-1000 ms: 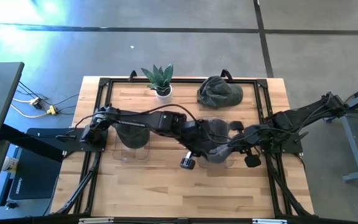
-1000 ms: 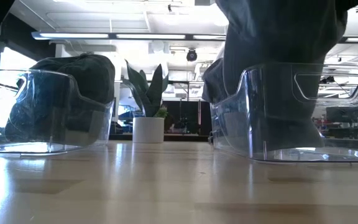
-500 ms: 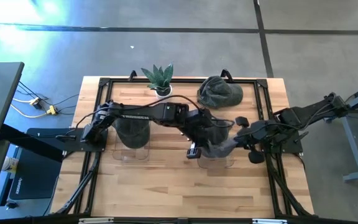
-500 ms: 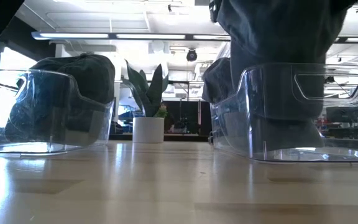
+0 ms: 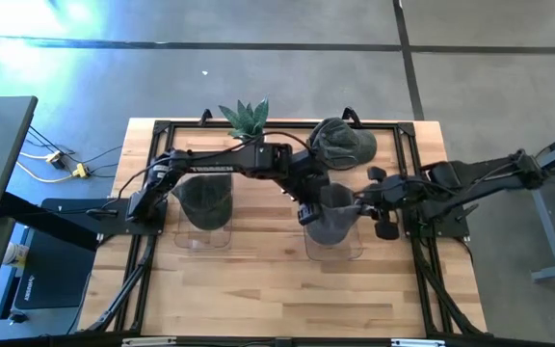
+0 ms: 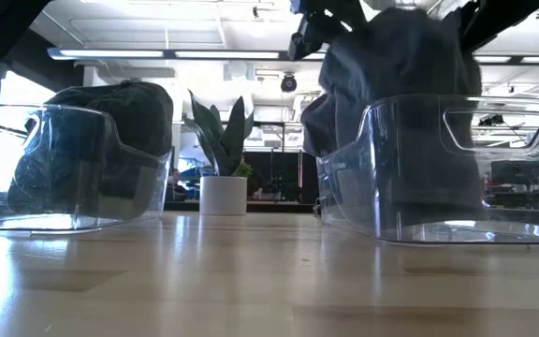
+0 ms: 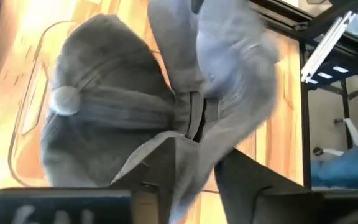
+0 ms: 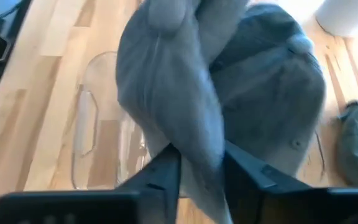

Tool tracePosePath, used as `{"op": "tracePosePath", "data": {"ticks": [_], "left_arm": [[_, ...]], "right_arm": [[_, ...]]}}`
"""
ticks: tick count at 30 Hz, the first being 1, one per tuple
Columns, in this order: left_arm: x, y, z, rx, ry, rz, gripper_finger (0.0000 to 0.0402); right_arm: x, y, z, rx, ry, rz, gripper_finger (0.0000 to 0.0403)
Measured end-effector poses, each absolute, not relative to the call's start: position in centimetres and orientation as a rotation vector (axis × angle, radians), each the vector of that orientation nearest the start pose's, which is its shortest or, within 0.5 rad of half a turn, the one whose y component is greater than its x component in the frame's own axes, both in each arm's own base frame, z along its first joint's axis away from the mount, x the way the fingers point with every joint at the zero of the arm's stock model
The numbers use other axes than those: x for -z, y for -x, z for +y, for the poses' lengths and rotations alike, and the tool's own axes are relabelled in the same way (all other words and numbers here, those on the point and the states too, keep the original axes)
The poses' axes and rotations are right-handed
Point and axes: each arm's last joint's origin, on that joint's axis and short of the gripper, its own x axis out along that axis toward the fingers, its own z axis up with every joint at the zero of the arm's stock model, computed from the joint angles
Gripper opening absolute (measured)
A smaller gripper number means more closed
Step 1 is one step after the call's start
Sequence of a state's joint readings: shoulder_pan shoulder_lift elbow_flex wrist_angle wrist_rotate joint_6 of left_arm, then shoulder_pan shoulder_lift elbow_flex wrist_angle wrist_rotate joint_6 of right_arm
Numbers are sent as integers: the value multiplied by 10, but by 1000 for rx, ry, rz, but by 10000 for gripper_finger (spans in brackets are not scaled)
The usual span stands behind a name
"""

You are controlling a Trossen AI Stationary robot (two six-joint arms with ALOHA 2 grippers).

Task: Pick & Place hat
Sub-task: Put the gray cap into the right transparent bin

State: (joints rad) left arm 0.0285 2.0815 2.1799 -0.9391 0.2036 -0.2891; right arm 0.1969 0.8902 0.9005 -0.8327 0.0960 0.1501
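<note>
A grey cap (image 5: 330, 220) hangs between both grippers over a clear bin (image 5: 335, 249) right of the table's middle. In the low view the grey cap (image 6: 396, 84) reaches down inside the clear bin (image 6: 457, 178). My left gripper (image 5: 308, 208) is at the cap's left side and my right gripper (image 5: 366, 200) at its right side; both are partly open and opening. A dark cap (image 5: 205, 198) lies in a second clear bin (image 5: 205, 231) on the left. A third cap (image 5: 340, 143) rests on the table near the far edge. My left gripper (image 7: 194, 171) is loosening its hold on the grey cap at its back opening, by the strap (image 7: 194, 118), between the two fingers (image 7: 163, 168), coming from the table's left. The cap hangs below it, crown downward over the bin. My right gripper (image 8: 197, 171) is loosening its hold on a bunched fold of the cap's cloth (image 8: 194, 134) between its fingers (image 8: 166, 171), coming from the table's right. The crown with its button (image 8: 300, 43) hangs beyond the fingers, above the bin.
A potted plant (image 5: 247, 123) stands at the far edge between the bins. A black frame (image 5: 162, 130) runs around the table's far part and sides. Bare wood (image 5: 258, 299) lies toward the near edge.
Both grippers have carried the grey cap toward the table's far edge, the left gripper travelling farthest and turning at the wrist. The cap has gone from stretched wide across the bin to bunched between the two grippers.
</note>
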Motion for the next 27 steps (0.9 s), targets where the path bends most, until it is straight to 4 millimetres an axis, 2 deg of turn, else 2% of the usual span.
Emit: {"op": "tracePosePath", "data": {"ticks": [4, 9, 13, 16, 18, 20, 23, 27], "left_arm": [[-346, -451, 12, 61, 449, 860, 129], [-345, -449, 6, 74, 486, 890, 114], [-341, -444, -3, 68, 473, 958, 84], [-327, -451, -6, 52, 463, 1001, 62], [-316, -449, -8, -13, 457, 1076, 46], [-317, -449, -7, -85, 444, 1059, 28], [-323, -444, -4, -212, 414, 1041, 5], [-326, -442, 0, -323, 385, 1004, 8]], "right_arm": [[-301, -161, 24, -21, -49, 814, 150], [-304, -161, 22, -34, -78, 783, 167], [-303, -164, 18, 41, -80, 785, 152], [-303, -163, 16, 81, -112, 778, 137], [-306, -160, 15, 97, -160, 759, 127], [-310, -155, 16, 93, -228, 731, 118], [-316, -149, 18, 8, -342, 708, 104], [-317, -149, 23, -130, -393, 726, 85]]}}
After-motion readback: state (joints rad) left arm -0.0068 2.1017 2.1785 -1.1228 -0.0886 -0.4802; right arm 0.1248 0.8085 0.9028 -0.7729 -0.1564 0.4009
